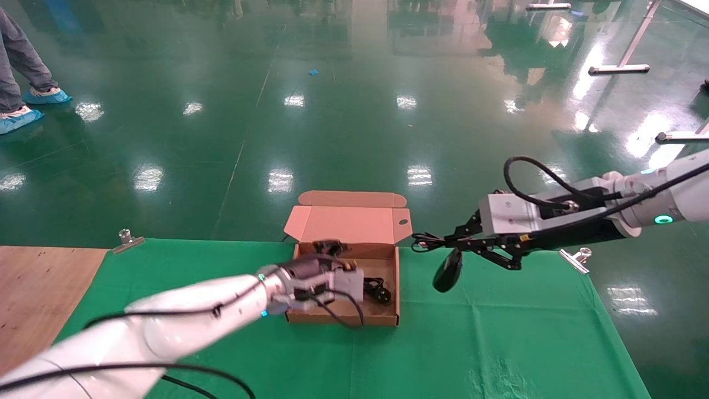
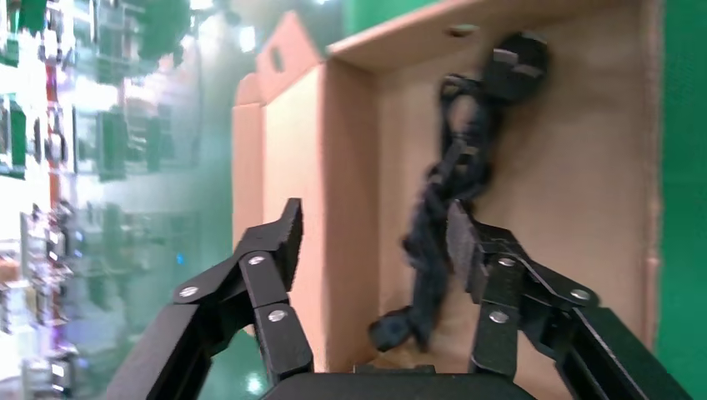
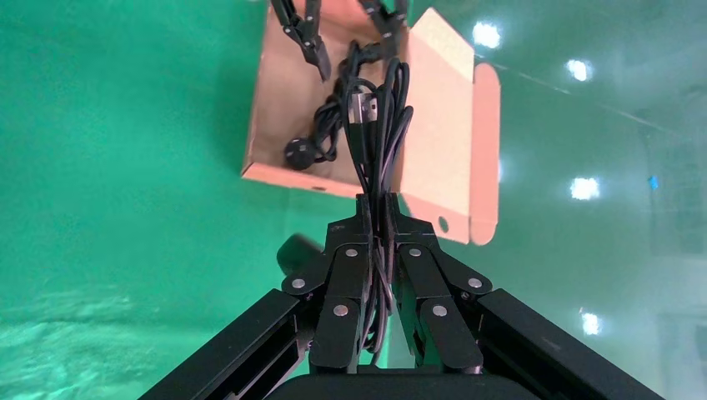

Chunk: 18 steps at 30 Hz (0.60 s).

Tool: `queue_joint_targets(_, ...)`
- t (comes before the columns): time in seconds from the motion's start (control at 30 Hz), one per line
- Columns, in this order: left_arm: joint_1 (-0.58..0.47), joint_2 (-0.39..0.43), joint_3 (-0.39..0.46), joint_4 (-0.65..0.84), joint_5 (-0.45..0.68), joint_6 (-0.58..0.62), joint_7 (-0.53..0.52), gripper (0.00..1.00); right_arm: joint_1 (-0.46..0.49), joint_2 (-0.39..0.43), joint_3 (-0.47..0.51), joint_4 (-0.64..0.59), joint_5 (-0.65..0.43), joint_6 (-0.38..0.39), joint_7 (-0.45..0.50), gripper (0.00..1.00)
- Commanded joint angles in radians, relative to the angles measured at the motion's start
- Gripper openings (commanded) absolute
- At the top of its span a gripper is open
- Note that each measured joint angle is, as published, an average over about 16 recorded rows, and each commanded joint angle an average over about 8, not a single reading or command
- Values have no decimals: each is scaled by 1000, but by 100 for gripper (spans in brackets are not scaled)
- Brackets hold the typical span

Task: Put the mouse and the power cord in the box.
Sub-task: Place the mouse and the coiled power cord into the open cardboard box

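The brown box [image 1: 343, 318] stands open on the green cloth, its lid [image 1: 349, 223] tilted back. The power cord [image 2: 457, 171] lies inside it, its plug head [image 1: 380, 292] near the right wall. My left gripper [image 1: 328, 247] hovers open over the box's back part, the cord beside one finger [image 2: 463, 243] and not gripped. To the right of the box, my right gripper [image 3: 375, 208] is shut on the mouse's coiled cable [image 3: 379, 117]. The black mouse [image 1: 447, 271] hangs from it above the cloth.
Metal clips [image 1: 127, 239] [image 1: 576, 259] pin the green cloth [image 1: 498, 332] at the table's back edge. Bare wooden tabletop [image 1: 33, 288] shows at the left. A person's feet in blue covers [image 1: 22, 111] stand on the floor far left.
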Motion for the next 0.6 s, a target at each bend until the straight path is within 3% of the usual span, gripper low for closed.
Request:
queue_joint_targets(0.03, -16, -9, -19, -4, -52, 36, -11, 100, 3, -6, 0, 6, 1, -2, 7, 0)
queue_joint_targets(0.33, -16, -257, -204, -194, -356, 353, 120, 100, 9, -102, -19, 54, -22, 34, 76, 0)
queue_joint_targets(0.6, 41, -418, -367, -169, -607, 633, 345, 100, 6, -229, -54, 67, -70, 132, 132, 0)
